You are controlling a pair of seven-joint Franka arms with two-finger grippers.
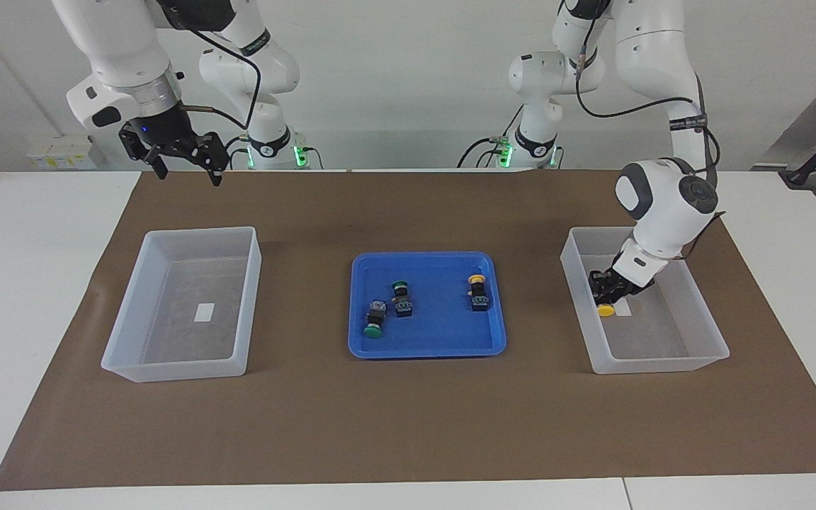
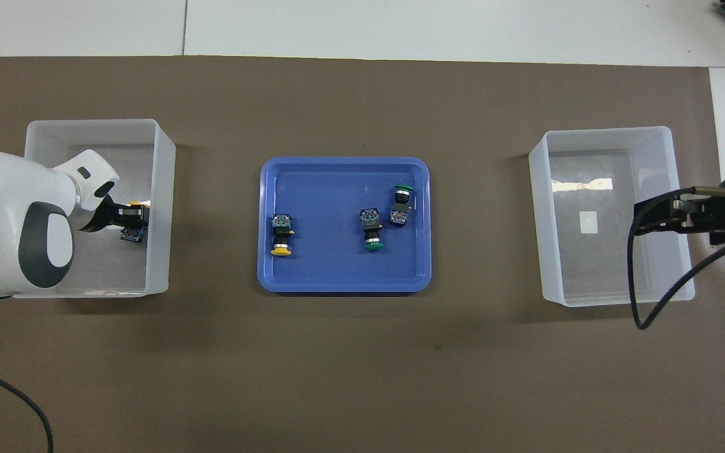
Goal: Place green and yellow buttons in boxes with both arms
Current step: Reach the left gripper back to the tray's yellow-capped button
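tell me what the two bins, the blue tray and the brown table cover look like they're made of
Bins: likely thin plastic, translucent milky white; the mat shows through their walls.
Blue tray: probably moulded plastic, smooth, with rounded corners and a faint sheen.
Brown cover: matte, flat and thin, perhaps kraft paper or felt; cannot tell which.
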